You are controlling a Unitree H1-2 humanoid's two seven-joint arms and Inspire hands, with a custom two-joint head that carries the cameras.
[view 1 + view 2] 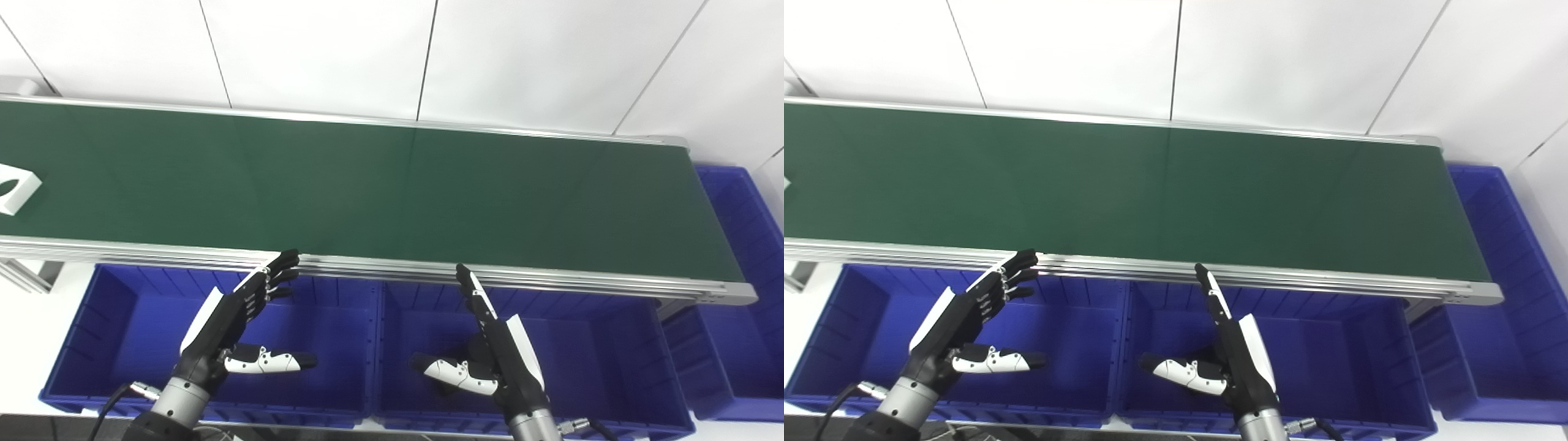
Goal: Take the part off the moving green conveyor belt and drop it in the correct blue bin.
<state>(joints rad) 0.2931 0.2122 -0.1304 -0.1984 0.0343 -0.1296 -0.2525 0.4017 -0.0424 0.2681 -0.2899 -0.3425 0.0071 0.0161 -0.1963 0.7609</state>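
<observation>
left eye view: white part [15, 188] cropped at belt's [392, 190] left edge, orientation unclear; both hands [236, 321] [490, 352] splayed, empty.

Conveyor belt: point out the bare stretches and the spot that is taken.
The green conveyor belt is bare from its middle seam to the right end. The only item, a white part, sits at the far left edge. Below, the left hand and right hand hover open over two empty blue bins.
</observation>
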